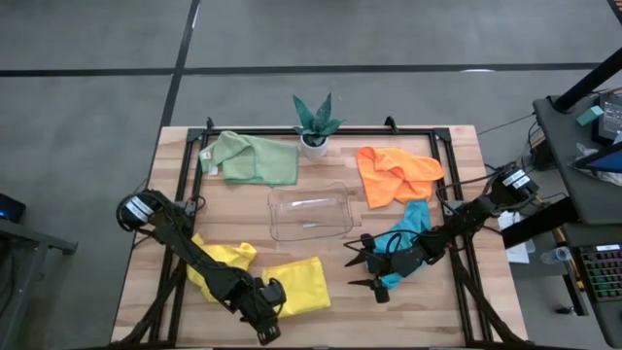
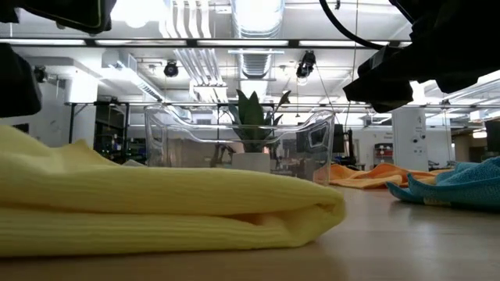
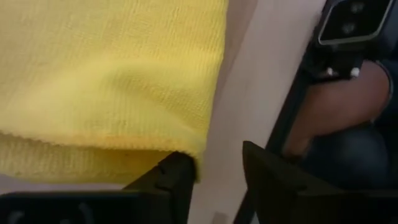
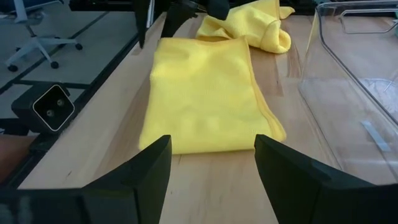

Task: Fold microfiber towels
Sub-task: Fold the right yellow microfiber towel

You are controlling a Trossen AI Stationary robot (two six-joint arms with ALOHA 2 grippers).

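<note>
Five towels: all lie on the wooden counter (image 1: 146,262), around a clear plastic tray (image 1: 309,214) at the centre.
Folded yellow towel (image 1: 299,285): at about 7 o'clock from the tray, a flat, doubled rectangle near the front edge; in the low view (image 2: 156,207) its fold fills the foreground.
Crumpled yellow towel (image 1: 225,262): just beside the folded one, toward 8 o'clock, bunched and partly under the left arm.
Pale green towel (image 1: 255,158): at 10 o'clock, loosely spread at the back.
Orange towel (image 1: 397,173): at 2 o'clock, rumpled.
Teal-blue towel (image 1: 408,238): at 4 o'clock, partly under the right arm.
Left gripper (image 1: 269,331): at the folded towel's front corner; jaws parted narrowly, one finger (image 3: 171,180) touching the towel's edge, nothing clamped between them.
Right gripper (image 1: 364,272): at 5 o'clock from the tray, low over bare wood between the teal-blue towel and the folded yellow one; jaws wide, holding nothing.
Potted plant (image 1: 316,124): at 12 o'clock, on the back edge.
</note>
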